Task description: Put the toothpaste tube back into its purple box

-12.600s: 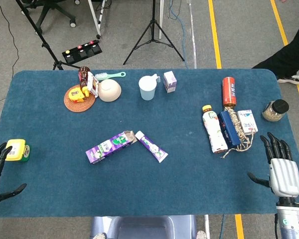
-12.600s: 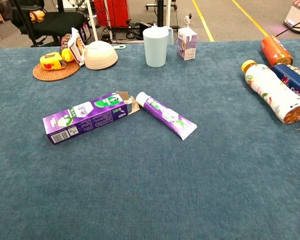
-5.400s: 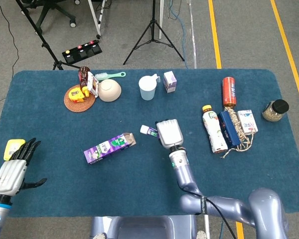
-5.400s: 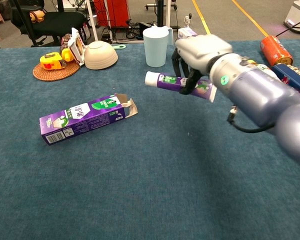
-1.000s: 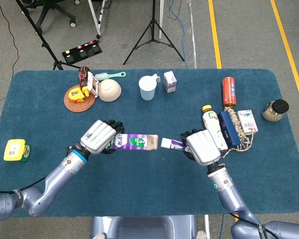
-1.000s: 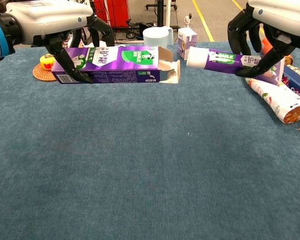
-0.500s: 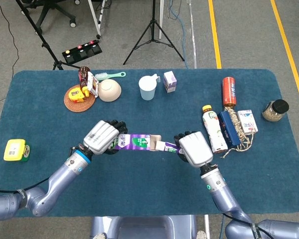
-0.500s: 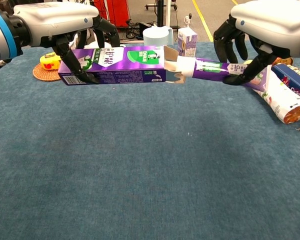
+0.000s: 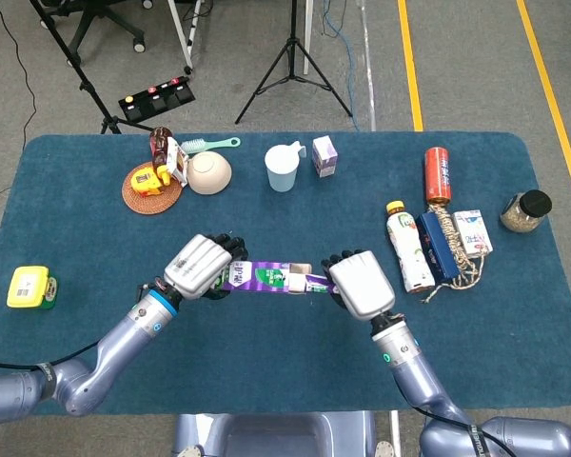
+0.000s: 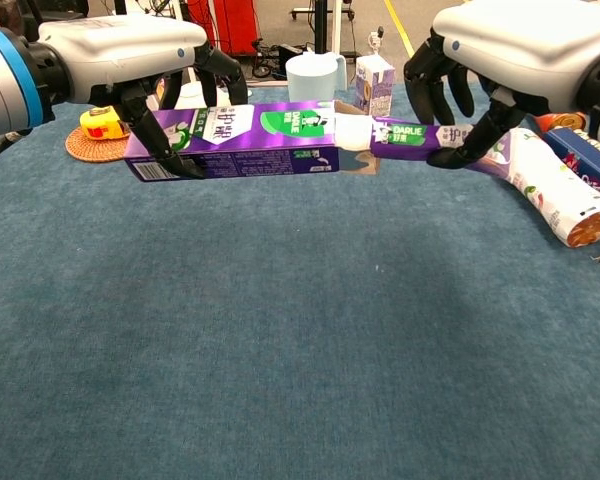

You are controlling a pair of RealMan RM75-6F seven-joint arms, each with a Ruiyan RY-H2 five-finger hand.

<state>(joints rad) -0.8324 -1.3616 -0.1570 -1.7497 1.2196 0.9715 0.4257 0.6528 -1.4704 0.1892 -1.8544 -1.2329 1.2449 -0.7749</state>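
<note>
- Head view: the left hand [image 9: 200, 267] grips the left end of the purple box [image 9: 260, 277], which is held level above the blue table [image 9: 95, 200], just left of centre.
- The right hand [image 9: 359, 284] grasps the toothpaste tube [image 9: 314, 282]; the tube's cap end sits at the box's open right mouth, the 2 touching.
- Far left on the table stand a woven coaster [image 9: 152, 195] with a yellow toy, a bowl [image 9: 209, 172] and a toothbrush [image 9: 209, 145]; a pale cup [image 9: 282, 168] and a small carton [image 9: 324, 156] stand at far centre.
- On the right lie a drink bottle [image 9: 409, 246], a red can [image 9: 437, 174] and a jar [image 9: 525, 211].
- Chest view: the left hand [image 10: 130, 55] clasps the purple box [image 10: 242, 140] from above, fingers curled round its left part.
- The right hand [image 10: 500, 60] clamps the toothpaste tube [image 10: 420, 137], whose white cap is inside the box's open flaps; most of the tube is outside.
</note>
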